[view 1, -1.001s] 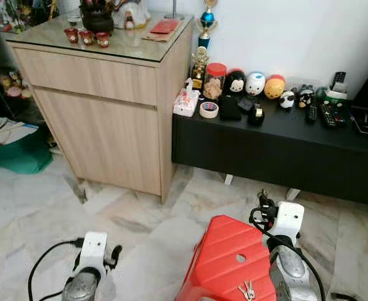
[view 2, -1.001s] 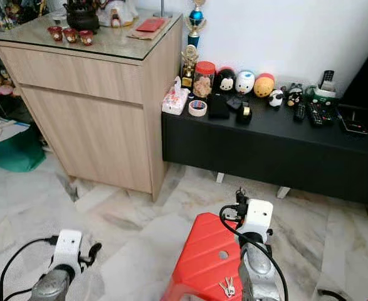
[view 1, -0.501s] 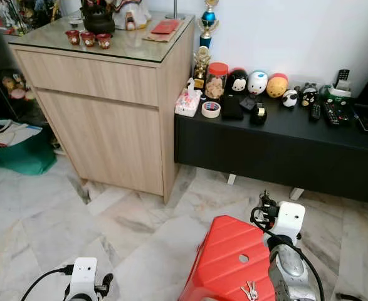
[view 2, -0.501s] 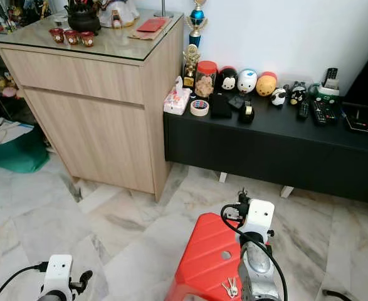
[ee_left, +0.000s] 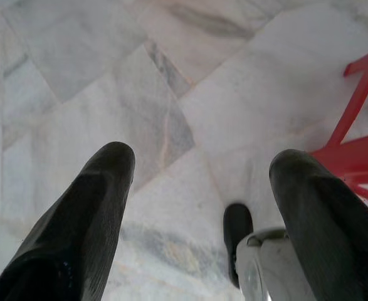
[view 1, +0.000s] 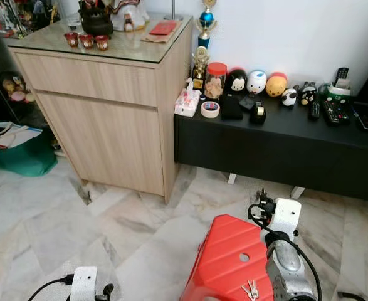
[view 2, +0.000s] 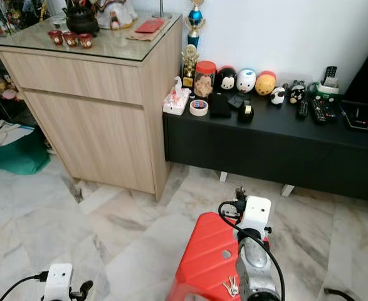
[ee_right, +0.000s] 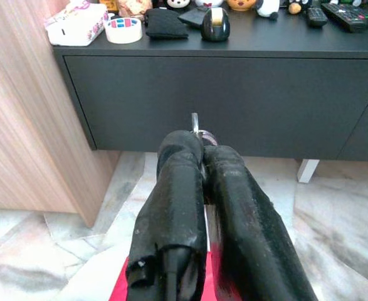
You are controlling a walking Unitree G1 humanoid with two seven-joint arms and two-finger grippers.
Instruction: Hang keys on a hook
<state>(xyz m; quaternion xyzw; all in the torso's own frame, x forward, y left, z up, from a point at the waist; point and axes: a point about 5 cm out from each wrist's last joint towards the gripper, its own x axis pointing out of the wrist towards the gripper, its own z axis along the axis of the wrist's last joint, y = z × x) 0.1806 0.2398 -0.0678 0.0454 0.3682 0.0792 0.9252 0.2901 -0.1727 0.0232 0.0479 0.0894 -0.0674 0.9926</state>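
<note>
Marble floor (view 1: 58, 219) under spread left hand (ee_left: 196, 188); right hand (ee_right: 199, 147) clenched on key ring (ee_right: 196, 125).

Bright, even indoor light; soft shadows; head views sharp; wrist-view jaws blurred close up.

A small bunch of silvery keys (view 1: 249, 290) lay flat on the top of a red plastic stool (view 1: 218, 257), near the stool's edge closest to the robot and just beside the right arm. Two or three slim metal keys fanned out from one joined end. A small round hole in the stool's ribbed top sat just beyond them.
</note>
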